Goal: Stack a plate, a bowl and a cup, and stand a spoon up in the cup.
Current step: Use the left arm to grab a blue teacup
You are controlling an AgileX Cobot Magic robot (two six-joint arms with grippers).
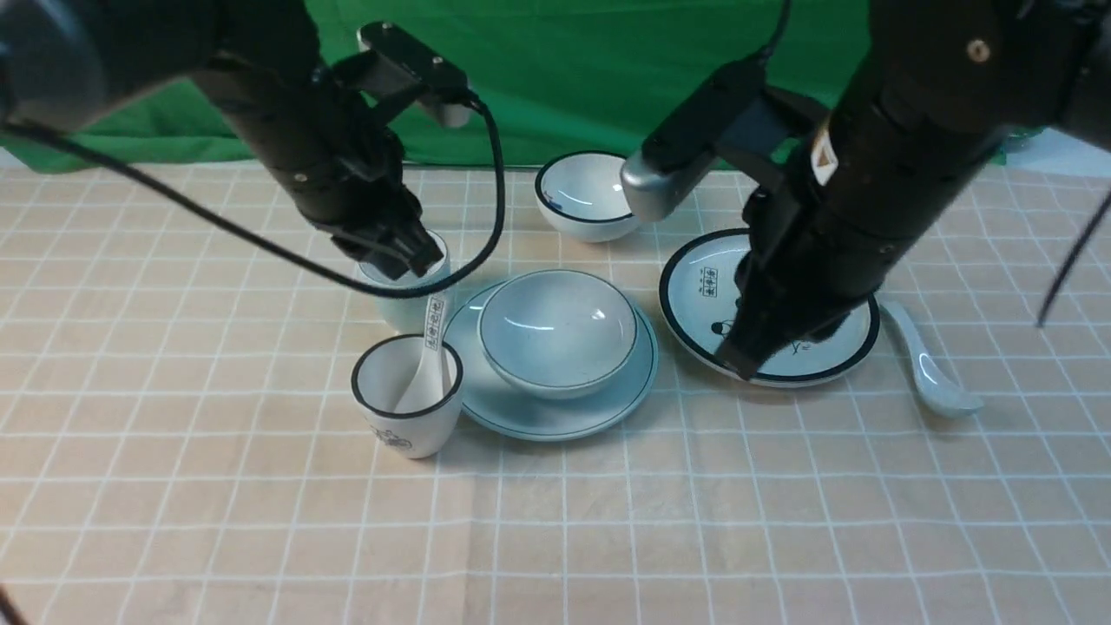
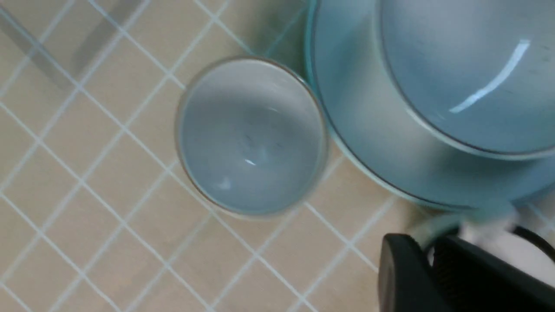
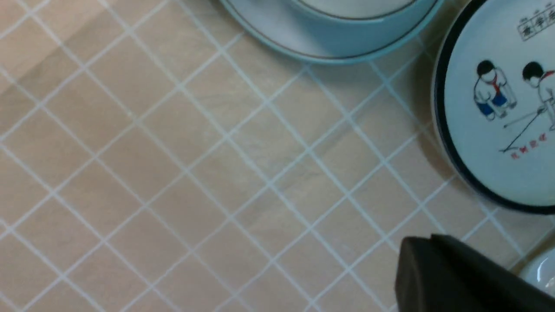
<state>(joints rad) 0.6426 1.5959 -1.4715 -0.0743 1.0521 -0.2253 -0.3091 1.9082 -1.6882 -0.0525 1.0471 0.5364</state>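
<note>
Bowl (image 1: pixel 557 330) sits in plate (image 1: pixel 538 415), mid-bench (image 1: pixel 260 521). Cup (image 1: pixel 401 304) stands upright on the bench just left of the plate, under left pincer (image 1: pixel 408 252); that pincer is nearly shut. Spoon (image 1: pixel 929 365) lies flat at far right. Right pincer (image 1: pixel 738 365) is clenched on nothing, over cartoon plate (image 1: pixel 694 278).

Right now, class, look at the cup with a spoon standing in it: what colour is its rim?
Black, a thin band round the white cup. It shows best in the front view.

Pale blue plate (image 1: pixel 521 410), bowl (image 1: pixel 555 334) and cup (image 1: pixel 395 305), white spoon (image 1: pixel 929 366), beige cloth (image 1: pixel 694 521) gridded white.
</note>
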